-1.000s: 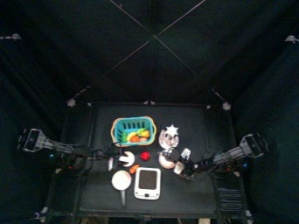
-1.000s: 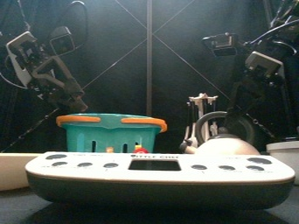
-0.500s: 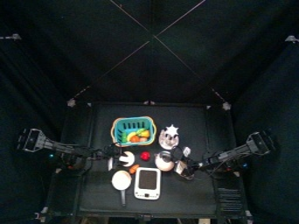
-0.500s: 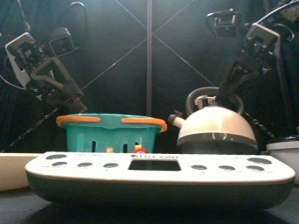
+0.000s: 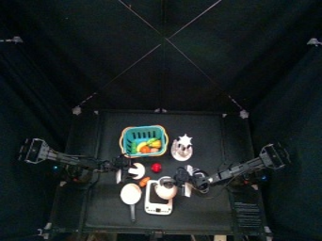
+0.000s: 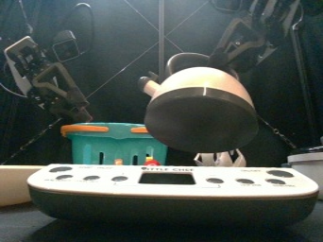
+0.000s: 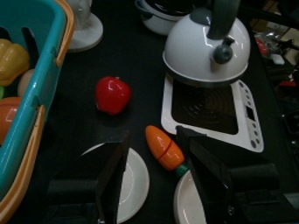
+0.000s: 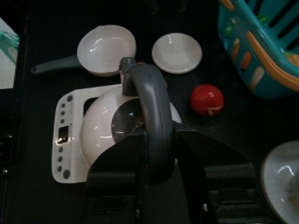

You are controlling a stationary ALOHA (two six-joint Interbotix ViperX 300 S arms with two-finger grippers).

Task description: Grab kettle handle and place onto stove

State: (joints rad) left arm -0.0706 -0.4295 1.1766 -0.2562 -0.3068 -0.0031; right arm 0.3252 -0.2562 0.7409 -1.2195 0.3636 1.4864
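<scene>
Above the white stove [image 6: 171, 192] on the black table [image 5: 208, 132], the kettle [image 6: 199, 106].

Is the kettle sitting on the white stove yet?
No, in the front view the kettle hangs tilted in the air, with a clear gap above the stove.

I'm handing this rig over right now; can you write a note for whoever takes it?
Right pincer: shut on the dark handle of the small white toy kettle.
Left pincer: open, resting over a small white plate.
The kettle hangs lifted, tilted, above the flat white toy stove.
Done: grasp and lift.
Left: lower it onto the stove, release.
</scene>
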